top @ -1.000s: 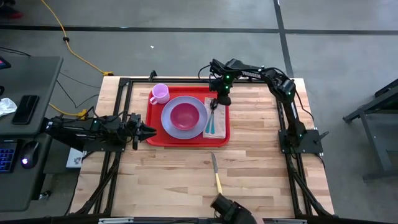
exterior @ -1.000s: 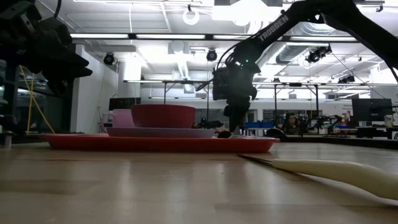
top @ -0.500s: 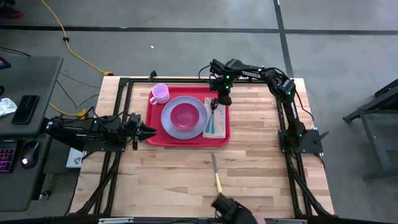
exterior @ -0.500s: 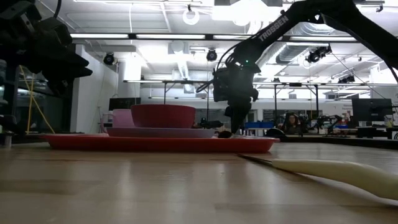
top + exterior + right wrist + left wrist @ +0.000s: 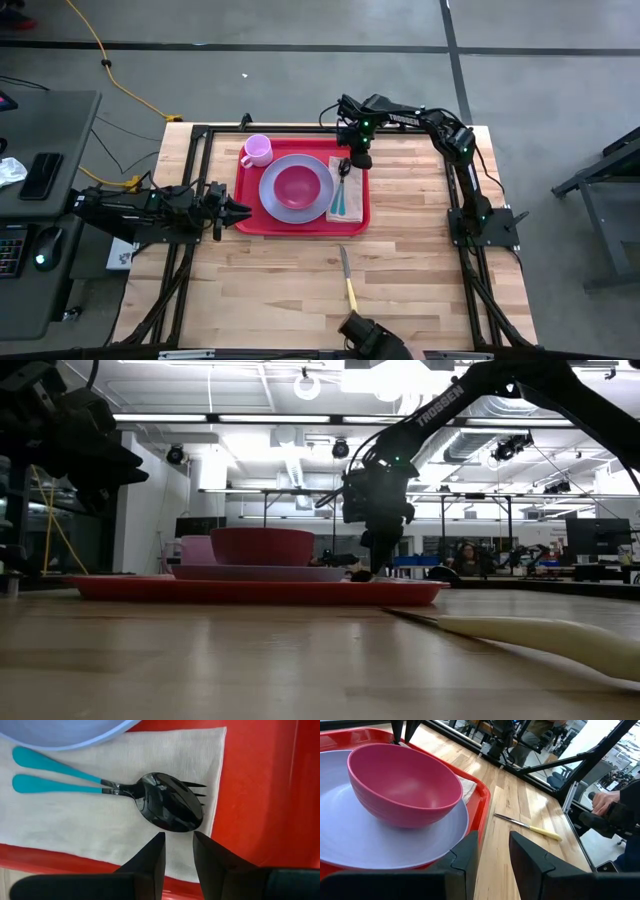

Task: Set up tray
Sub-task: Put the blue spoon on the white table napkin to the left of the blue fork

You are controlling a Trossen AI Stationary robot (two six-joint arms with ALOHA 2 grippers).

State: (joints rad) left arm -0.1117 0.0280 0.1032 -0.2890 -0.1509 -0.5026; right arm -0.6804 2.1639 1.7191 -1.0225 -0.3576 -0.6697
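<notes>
Just ahead of our right gripper (image 5: 176,851), whose fingers stood slightly apart holding nothing, lay a spoon (image 5: 170,807) on the napkin (image 5: 100,825) in the tray (image 5: 247,190). Our left gripper (image 5: 492,851), likewise parted and empty, waited beside the tray's edge.

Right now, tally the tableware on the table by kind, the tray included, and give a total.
Tray: 1
Plate: 1
Bowl: 1
Cup: 1
Napkin: 1
Spoon: 1
Fork: 1
Knife: 1, off the tray
Total: 8
</notes>
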